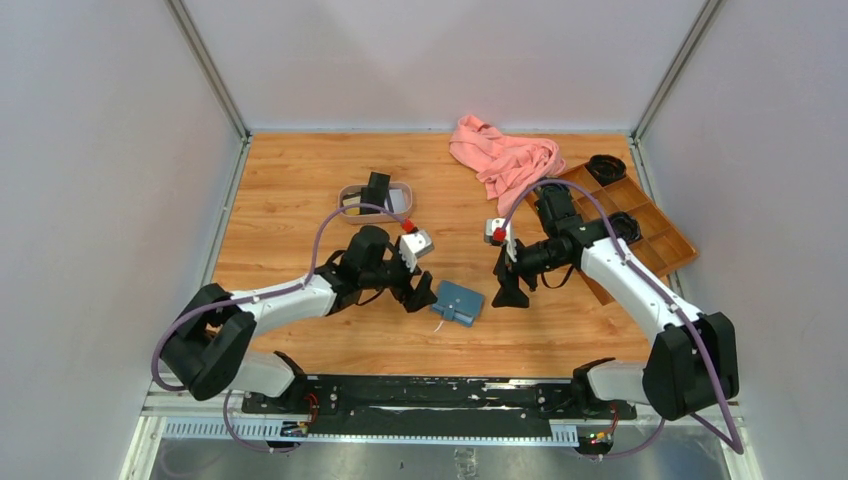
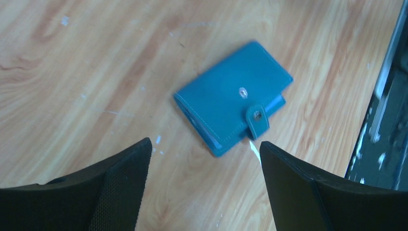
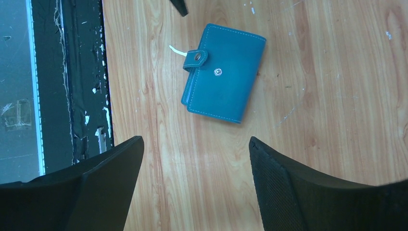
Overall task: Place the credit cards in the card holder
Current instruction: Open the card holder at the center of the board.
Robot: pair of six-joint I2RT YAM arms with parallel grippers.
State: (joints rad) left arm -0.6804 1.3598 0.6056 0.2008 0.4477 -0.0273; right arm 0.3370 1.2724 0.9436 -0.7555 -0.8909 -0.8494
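Two arms are seen from above, each built of white tubular links [image 1: 285,300] joined by bulky black joint housings [image 1: 205,345]. A thin mauve cable [image 1: 325,235] is looped along each arm, left and right of centre. A small red part [image 1: 408,227] is fitted at each wrist. Both bases are bolted to a flat black rail [image 1: 440,393] along the bottom of the frame. The left gripper [image 2: 205,143] and the right gripper [image 3: 196,139] are each formed of two black wedge-shaped fingers [image 2: 110,192] faced with finely meshed pads, shown in the lower corners of the wrist views.
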